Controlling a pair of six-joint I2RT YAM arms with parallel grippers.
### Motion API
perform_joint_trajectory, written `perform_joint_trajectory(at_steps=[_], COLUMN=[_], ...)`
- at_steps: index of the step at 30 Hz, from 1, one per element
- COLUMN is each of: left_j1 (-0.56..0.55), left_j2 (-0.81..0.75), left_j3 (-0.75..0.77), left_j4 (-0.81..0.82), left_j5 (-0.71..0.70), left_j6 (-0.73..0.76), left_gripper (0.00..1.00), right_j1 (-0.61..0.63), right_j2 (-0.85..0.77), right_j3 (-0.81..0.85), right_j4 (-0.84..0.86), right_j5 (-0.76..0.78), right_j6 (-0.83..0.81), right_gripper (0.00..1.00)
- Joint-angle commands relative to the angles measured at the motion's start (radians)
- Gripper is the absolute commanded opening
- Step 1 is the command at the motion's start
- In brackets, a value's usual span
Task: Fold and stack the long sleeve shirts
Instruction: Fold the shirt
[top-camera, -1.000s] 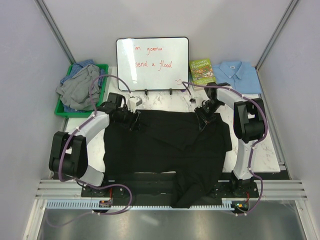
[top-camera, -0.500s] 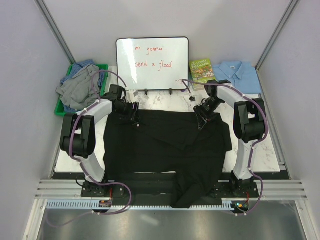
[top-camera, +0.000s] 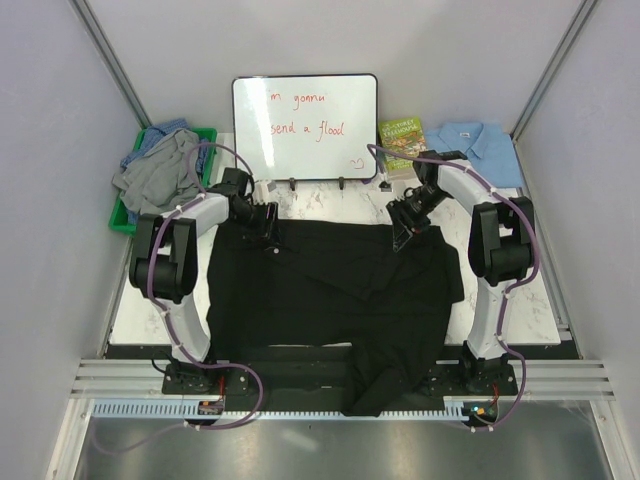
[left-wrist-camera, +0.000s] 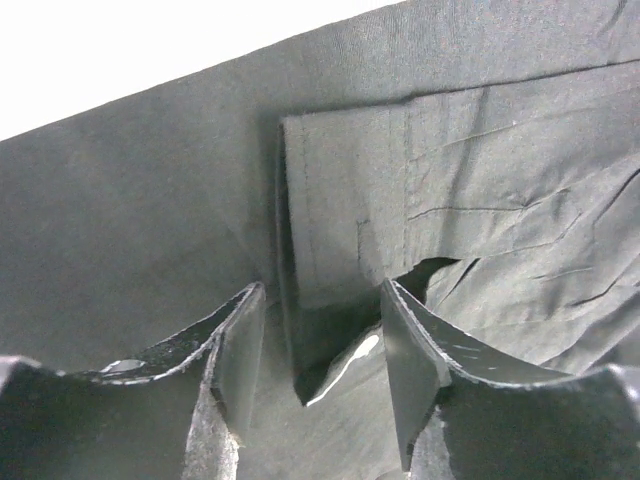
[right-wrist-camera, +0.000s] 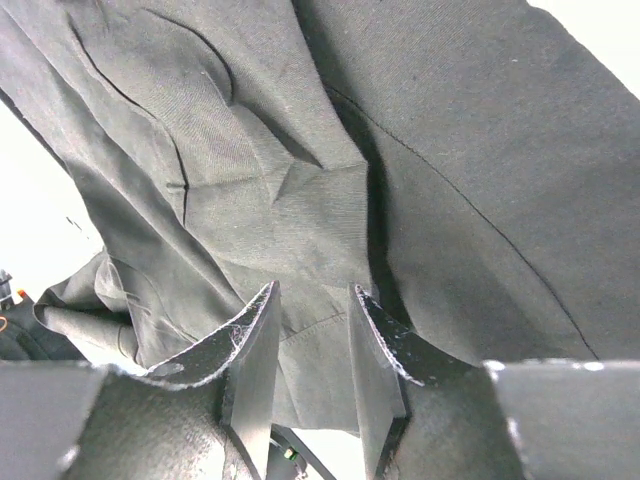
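R tool (right-wrist-camera: 312, 292) opened, lifted off black shirt (top-camera: 330, 290).

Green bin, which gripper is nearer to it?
Left. The left gripper is at the far left corner of the black shirt, just right of the green bin; the right gripper is across the shirt, at its far right corner.
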Motion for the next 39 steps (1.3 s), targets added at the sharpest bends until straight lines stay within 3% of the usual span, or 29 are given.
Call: perform_joint_trajectory(at_steps=[1, 6, 11, 19, 24, 27, 32, 34, 39], left_j1=[0.002, 0.004, 0.002, -0.001, -0.035, -0.117, -0.373, -0.496, -0.676], left_j2=[0.039, 0.065, 0.010, -0.010, -0.100, -0.223, -0.474, -0.538, -0.614], left_j3=[0.037, 0.046, 0.026, 0.024, 0.055, 0.090, 0.113, 0.093, 0.151], left_j4=[0.003, 0.014, 0.057, 0.063, 0.036, -0.070, -0.365, -0.396, -0.449], left_j5=[0.074, 0.090, 0.217, 0.271, 0.321, 0.339, 0.334, 0.324, 0.377], left_j6=[-0.061, -0.084, -0.074, -0.060, 0.061, 0.259, 0.634, 0.679, 0.655], left_gripper=[0.57, 0.54, 0.33, 0.02, 0.02, 0.02, 0.02, 0.02, 0.02], right_j1=[-0.013, -0.017, -0.019, -0.033, -0.065, -0.083, -0.097, -0.097, -0.085], right_j2=[-0.030, -0.035, -0.036, -0.024, -0.027, -0.050, -0.131, -0.138, -0.162], right_j3=[0.032, 0.027, 0.023, 0.026, 0.058, 0.086, 0.076, 0.076, -0.011], right_j4=[-0.015, -0.014, -0.012, 0.005, 0.029, 0.100, 0.216, 0.238, 0.246], right_j5=[-0.044, -0.049, -0.052, -0.075, -0.101, -0.124, -0.121, -0.130, -0.182], right_j6=[-0.016, -0.011, -0.006, 0.007, 0.043, 0.079, 0.107, 0.107, 0.090], right_gripper=[0.41, 0.41, 0.41, 0.41, 0.41, 0.42, 0.44, 0.44, 0.42])
